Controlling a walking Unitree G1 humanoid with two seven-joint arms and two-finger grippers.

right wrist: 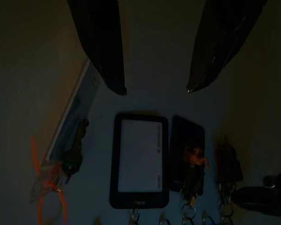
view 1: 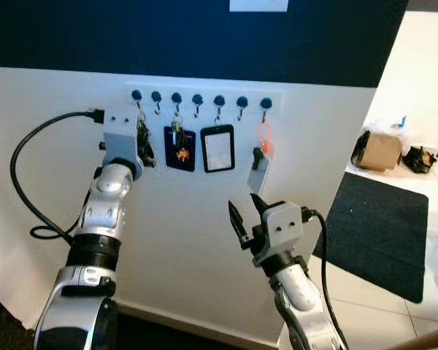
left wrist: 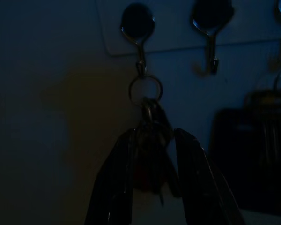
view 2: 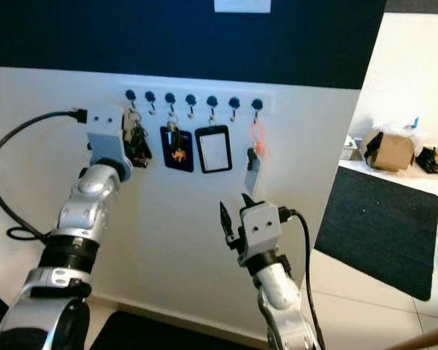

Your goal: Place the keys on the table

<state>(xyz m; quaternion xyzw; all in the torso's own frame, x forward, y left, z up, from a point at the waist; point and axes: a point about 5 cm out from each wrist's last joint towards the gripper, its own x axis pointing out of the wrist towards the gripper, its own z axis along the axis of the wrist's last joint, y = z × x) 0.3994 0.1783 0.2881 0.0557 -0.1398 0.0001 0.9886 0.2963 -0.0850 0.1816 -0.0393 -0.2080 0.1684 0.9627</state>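
Left gripper [left wrist: 152, 173]: fingers partly open on either side of the dark bunch of keys [left wrist: 152, 154], not yet gripping it. In the left wrist view the two black fingers [left wrist: 114, 183] flank the bunch just below its metal split ring [left wrist: 145, 89]. The ring is still hooked on the leftmost blue-knobbed hook [left wrist: 137, 23] of the white hook rail [view 1: 204, 98], so the keys remain on the wall, at the rail's left end.

Left arm: raised and extended forward, forearm angled up to the wall, wrist block against the white wall panel [view 1: 182, 248] directly under the first hook. Black cable [view 1: 29, 175] loops out from the wrist.

Right gripper [view 1: 247, 213]: fingers spread wide, holding nothing, touching nothing. It sits lower, clear of the wall, below the rail's right end, tips pointing up. Right arm bent, forearm rising from the lower right.

Other items on the rail, left to right after the keys:
- dark blue rectangular card holder [view 1: 179, 149] with a small orange charm on it
- black-framed badge holder with white insert [view 1: 217, 148], just beside it
- clear tag on an orange loop [view 1: 261, 157], hanging tilted near the right end

Floor right of the wall: dark grey mat [view 1: 383, 233], brown cardboard box [view 1: 379, 151] beyond it.
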